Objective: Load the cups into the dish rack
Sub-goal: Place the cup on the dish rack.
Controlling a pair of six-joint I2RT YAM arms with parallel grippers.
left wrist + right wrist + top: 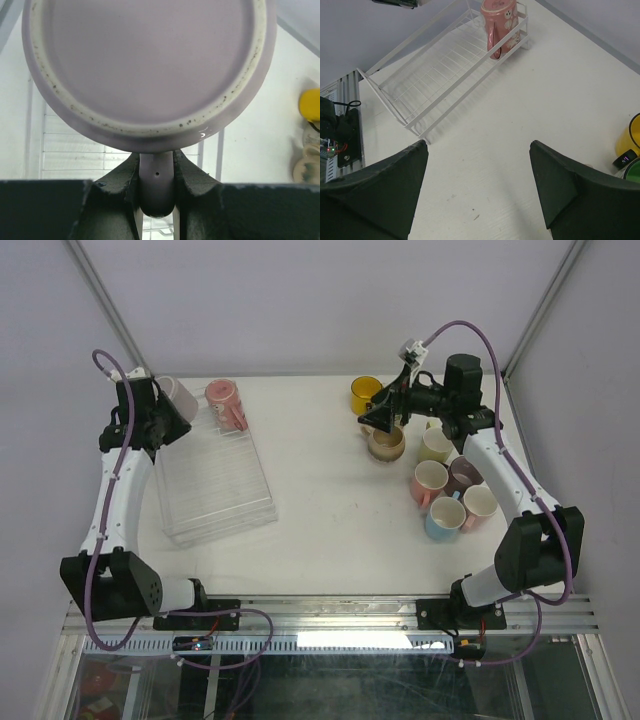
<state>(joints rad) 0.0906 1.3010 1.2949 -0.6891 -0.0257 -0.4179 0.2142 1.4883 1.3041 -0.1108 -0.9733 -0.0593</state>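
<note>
The left gripper (156, 175) is pinching the lilac mug (145, 65) by its handle, holding it over the dish rack's (215, 490) far-left corner, near the pink mug (228, 405) already racked. Likely next: lowering and releasing it. The right gripper (380, 423) is hovering wide open over a beige mug (390, 448). No legible writing.

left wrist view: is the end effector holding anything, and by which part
The left end effector holds the lilac mug by its handle, which is pinched between the jaws, with the mug's base toward the camera. The right end effector is open and holds nothing.
</note>
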